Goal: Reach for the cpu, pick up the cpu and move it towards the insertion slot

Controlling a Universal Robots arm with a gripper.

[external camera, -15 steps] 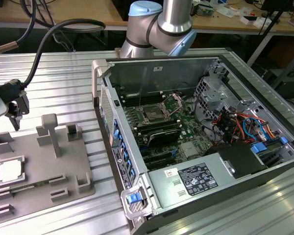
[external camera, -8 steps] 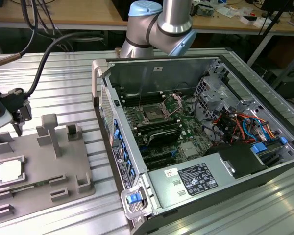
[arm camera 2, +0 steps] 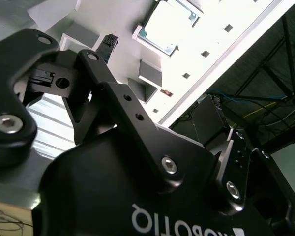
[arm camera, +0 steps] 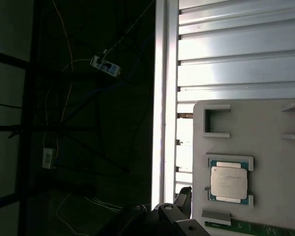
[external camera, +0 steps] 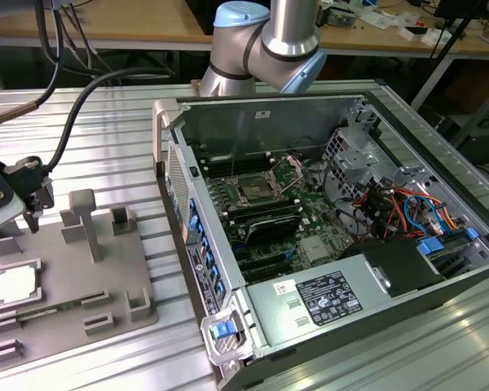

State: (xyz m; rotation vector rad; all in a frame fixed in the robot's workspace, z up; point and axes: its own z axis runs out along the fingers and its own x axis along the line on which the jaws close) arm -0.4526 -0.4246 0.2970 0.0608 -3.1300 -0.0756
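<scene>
While its jaws stand wide and empty, the tool (external camera: 31, 205) hangs over the grey tray (external camera: 65, 285), the cpu (external camera: 18, 283) lying below it, untouched.

Silvery cpu (arm camera: 228, 181) sits btwn brackets (arm camera: 229, 160) on grey fixture plate (arm camera: 265, 128), atop ribbed table (arm camera: 236, 49).

Silvery-white top on the cpu (external camera: 16, 284), thin green rim showing in the first wrist view! It lay on a plain matt grey fixture plate (external camera: 69, 314). The surface (external camera: 106, 130) was ribbed silver, stripe after stripe. The end effector (arm camera 2: 76, 59) was black. On the right, the insertion slot (external camera: 253, 192) was silver-framed with a dark centre on a green motherboard (external camera: 314, 213), with red, blue and orange cables (external camera: 399, 213) further right.
</scene>
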